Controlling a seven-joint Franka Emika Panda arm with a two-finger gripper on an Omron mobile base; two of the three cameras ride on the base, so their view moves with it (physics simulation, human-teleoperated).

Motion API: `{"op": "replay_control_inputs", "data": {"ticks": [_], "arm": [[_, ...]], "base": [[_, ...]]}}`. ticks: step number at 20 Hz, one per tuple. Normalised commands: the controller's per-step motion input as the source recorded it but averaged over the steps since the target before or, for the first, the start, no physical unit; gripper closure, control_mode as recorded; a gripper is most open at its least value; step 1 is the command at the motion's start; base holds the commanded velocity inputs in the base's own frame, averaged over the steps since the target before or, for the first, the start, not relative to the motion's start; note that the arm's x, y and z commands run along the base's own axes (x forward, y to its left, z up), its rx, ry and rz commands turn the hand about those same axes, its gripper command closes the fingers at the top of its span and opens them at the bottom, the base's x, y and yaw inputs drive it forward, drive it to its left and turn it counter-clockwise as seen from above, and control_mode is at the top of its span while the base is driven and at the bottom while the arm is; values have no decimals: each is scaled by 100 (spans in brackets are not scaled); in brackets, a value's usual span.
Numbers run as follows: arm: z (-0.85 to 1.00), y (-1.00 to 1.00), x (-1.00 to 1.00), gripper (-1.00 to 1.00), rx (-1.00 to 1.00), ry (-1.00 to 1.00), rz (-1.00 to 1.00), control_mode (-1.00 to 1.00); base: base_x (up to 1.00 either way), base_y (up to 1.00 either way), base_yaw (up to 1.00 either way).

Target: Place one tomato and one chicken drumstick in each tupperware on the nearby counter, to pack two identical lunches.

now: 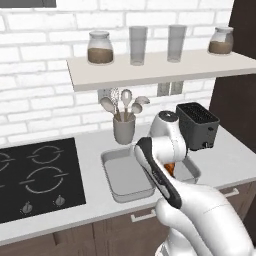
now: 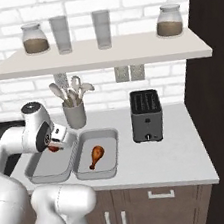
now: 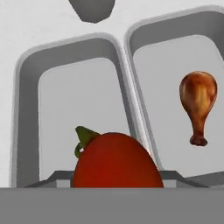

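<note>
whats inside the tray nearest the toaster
One chicken drumstick lies inside that tupperware, bone end toward the front rim. No tomato shows in it.

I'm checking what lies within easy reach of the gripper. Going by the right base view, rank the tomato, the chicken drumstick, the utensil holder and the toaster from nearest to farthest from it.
1. tomato: in the gripper itself, above the left tray.
2. utensil holder: just behind, towards the wall.
3. chicken drumstick: in the right tray; close to call with the holder.
4. toaster: far right on the counter.
</note>
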Motion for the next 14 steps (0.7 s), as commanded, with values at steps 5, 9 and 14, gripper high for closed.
{"op": "replay_control_inputs", "data": {"ticks": [5,9,14], "arm": [[-85,41,54,100,0,8,0,-100],[-83,19,68,100,0,9,0,-100],[-33,12,54,-100,0,4,-1,-100]], "base": [[0,0,0],[0,0,0],[0,0,0]]}}
